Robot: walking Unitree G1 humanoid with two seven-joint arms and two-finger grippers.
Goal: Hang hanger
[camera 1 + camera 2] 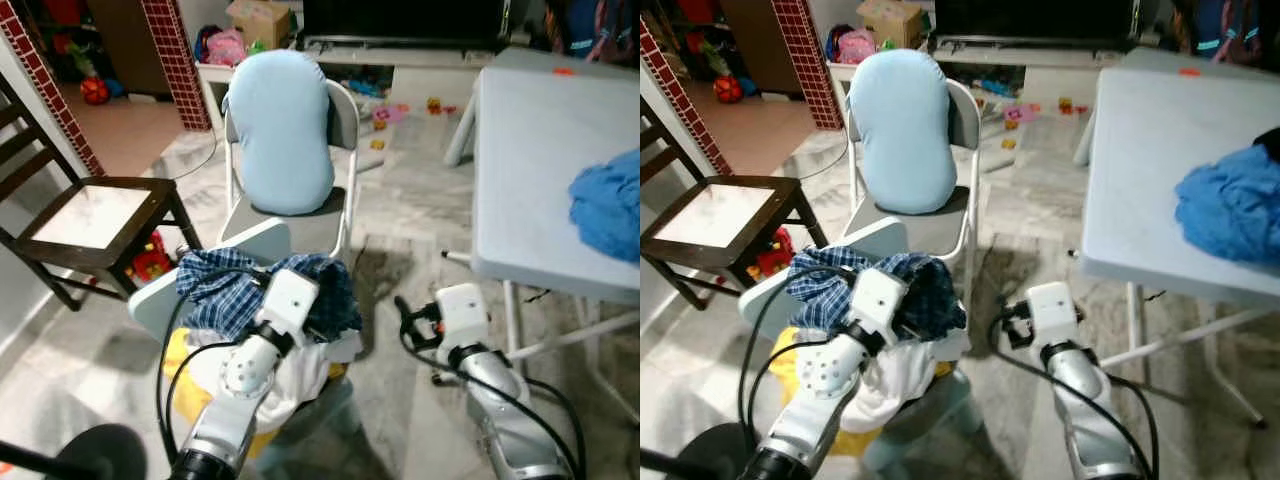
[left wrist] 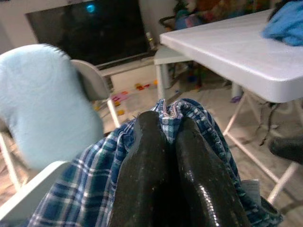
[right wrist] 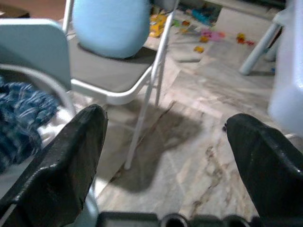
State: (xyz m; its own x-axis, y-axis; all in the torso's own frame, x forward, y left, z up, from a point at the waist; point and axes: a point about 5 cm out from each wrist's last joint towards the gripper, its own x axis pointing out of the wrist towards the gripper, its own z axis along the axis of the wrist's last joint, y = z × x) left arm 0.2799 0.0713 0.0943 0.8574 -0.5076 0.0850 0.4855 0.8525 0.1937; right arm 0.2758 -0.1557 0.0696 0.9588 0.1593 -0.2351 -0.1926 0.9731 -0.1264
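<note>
A blue plaid shirt (image 1: 215, 280) lies bunched on a pile of white laundry (image 1: 295, 375) over a yellow cloth (image 1: 180, 385), just in front of me. My left gripper (image 2: 166, 119) is shut on a fold of that shirt, the checked cloth (image 2: 199, 127) pinched at its fingertips. My right gripper (image 3: 165, 125) hangs open above the marble floor (image 1: 400, 230), to the right of the pile, with nothing between its fingers (image 3: 71, 156). Its black fingers (image 1: 403, 305) also show beside the shirt's right edge.
A pale plastic chair back (image 1: 160, 290) stands against the pile's far side. Behind it is a folding chair (image 1: 340, 215) bearing a light blue cushion (image 1: 280, 130). A white table (image 1: 540, 150) with a blue cloth (image 1: 610, 205) is at right, a dark wooden chair (image 1: 90, 220) at left.
</note>
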